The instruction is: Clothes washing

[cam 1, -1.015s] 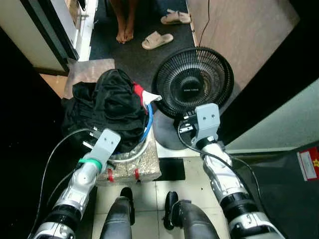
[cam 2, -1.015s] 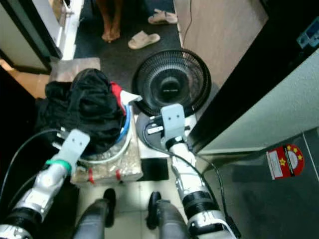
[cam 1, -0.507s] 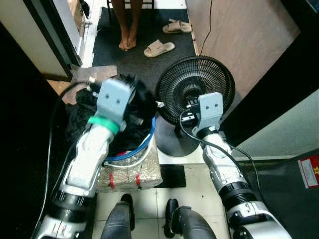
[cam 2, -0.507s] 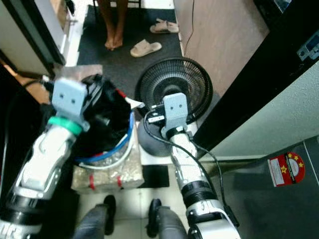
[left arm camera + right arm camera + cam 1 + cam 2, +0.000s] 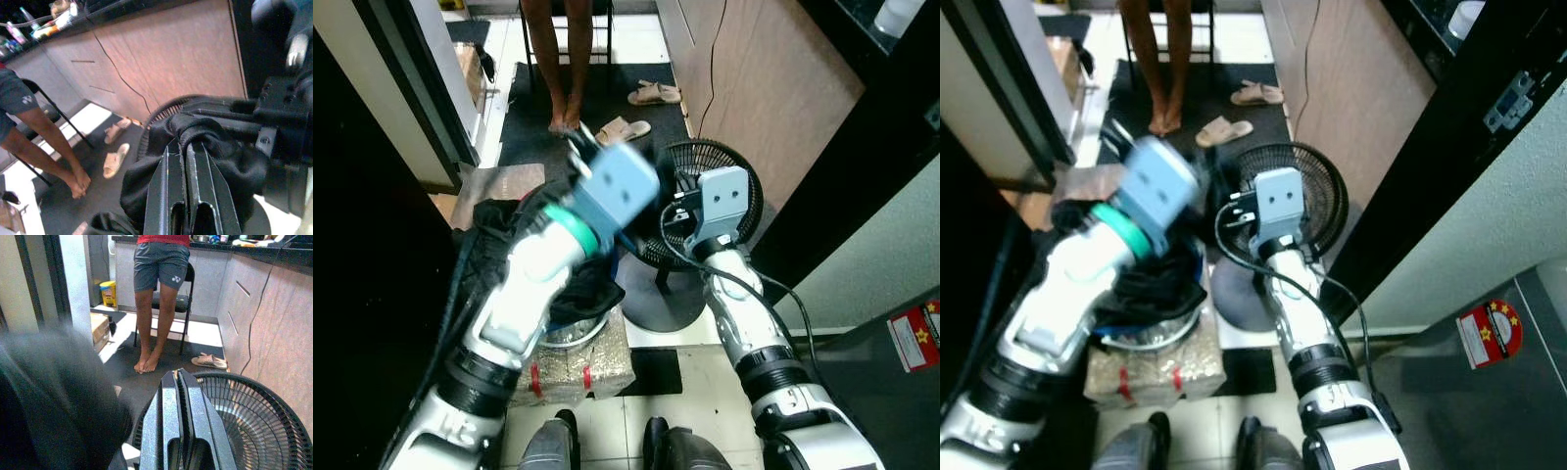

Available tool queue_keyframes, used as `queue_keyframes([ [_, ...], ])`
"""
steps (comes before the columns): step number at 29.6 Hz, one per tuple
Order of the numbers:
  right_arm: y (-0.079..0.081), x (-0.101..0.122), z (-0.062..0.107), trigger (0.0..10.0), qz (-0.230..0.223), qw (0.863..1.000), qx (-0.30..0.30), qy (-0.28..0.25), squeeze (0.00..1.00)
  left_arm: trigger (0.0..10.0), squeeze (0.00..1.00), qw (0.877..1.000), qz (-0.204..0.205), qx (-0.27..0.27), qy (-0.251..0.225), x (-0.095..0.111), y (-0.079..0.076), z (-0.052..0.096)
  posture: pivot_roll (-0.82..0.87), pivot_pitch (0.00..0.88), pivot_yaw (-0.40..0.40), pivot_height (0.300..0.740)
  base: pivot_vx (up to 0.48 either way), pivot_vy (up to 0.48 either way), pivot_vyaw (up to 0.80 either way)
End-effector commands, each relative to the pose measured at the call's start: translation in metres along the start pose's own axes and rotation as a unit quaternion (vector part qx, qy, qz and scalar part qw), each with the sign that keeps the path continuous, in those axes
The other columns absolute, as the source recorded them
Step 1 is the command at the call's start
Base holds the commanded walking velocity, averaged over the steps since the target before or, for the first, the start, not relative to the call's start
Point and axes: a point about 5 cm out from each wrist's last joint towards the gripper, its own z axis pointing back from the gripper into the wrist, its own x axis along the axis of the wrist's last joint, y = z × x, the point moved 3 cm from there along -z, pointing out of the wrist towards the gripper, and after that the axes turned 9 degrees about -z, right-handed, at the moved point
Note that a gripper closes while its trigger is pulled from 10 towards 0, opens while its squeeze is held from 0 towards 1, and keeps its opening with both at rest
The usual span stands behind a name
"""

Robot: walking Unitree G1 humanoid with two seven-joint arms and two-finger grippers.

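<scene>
A heap of black clothes (image 5: 504, 225) lies in a basin (image 5: 570, 336) with a white and blue rim, to the left of the fan. My left arm (image 5: 548, 264) is raised over the heap and blurred. In the left wrist view my left gripper (image 5: 185, 147) is shut on a fold of a black garment (image 5: 220, 156), which hangs from the fingers in front of the fan. My right gripper (image 5: 177, 378) is shut with nothing in it and sits just before the fan grille; its wrist (image 5: 720, 201) is beside the left one.
The basin rests on a box wrapped in clear plastic (image 5: 582, 362) with red tape. A black floor fan (image 5: 749, 191) stands to the right of it. A person's bare legs (image 5: 566, 59) and a chair are ahead, with slippers (image 5: 622, 129) on the dark mat. A wooden cabinet and a dark panel line the right side.
My left arm has swung up from the basin's front and to the right, lifting black cloth out of the heap. The camera has tilted up. The right arm has risen a little.
</scene>
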Motion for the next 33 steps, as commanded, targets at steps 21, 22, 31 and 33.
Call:
queue_keyframes([
  [21, 0.011, 0.011, 0.0, 10.0, -0.01, 0.999, 0.035, -0.024, 0.0, 10.0, 0.0, 0.992, 0.022, 0.085, 0.087, -0.044, 0.036, 0.051, 0.01, 0.04, 0.026, 0.74, 0.0, 0.0, 0.0],
  [22, 0.011, 0.009, 0.001, 10.0, -0.011, 0.999, 0.034, -0.02, 0.0, 10.0, 0.0, 0.985, 0.008, 0.117, 0.125, -0.062, 0.05, 0.06, 0.02, 0.044, 0.021, 0.74, 0.0, 0.0, 0.0],
  [31, 0.016, 0.002, 0.001, 10.0, -0.012, 0.999, 0.04, -0.005, 0.0, 10.0, 0.0, 0.89, -0.06, 0.311, 0.329, -0.145, 0.14, 0.117, 0.01, 0.056, 0.011, 0.74, 0.0, 0.0, 0.0],
  [33, 0.016, 0.002, 0.001, 10.0, -0.012, 0.999, 0.04, -0.005, 0.0, 10.0, 0.0, 0.89, -0.06, 0.311, 0.329, -0.145, 0.14, 0.117, 0.01, 0.056, 0.011, 0.74, 0.0, 0.0, 0.0],
])
